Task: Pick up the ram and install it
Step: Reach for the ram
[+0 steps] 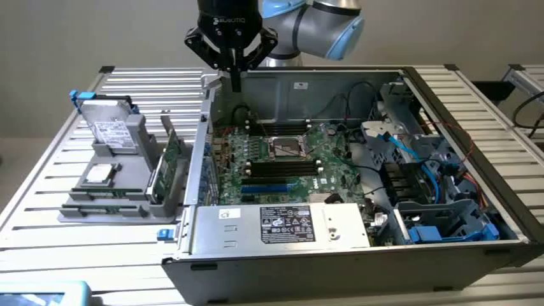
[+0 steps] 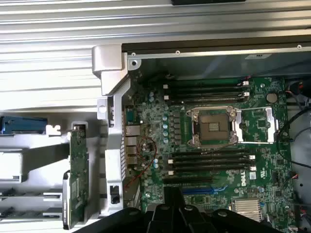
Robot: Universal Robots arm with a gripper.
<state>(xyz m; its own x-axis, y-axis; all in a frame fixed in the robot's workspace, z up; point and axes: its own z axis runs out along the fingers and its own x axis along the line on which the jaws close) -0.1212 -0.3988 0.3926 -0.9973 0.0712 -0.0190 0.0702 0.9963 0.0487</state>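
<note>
Nearest, a boxy silver power supply (image 1: 281,224) with a printed label fronts the open metal case (image 1: 340,271). On the ribbed tabletop (image 1: 38,191) at the exterior view's left, the ram (image 1: 109,192) lies as a thin green strip in a grey plastic holder (image 1: 93,217). Farther back, above the green motherboard (image 1: 332,153), the black hand (image 1: 236,86) hangs closed and empty, tapering to a point in front of the case's rear wall

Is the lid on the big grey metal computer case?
No, the big grey metal computer case lies open on top, so the green motherboard inside it is plain to see.
</note>
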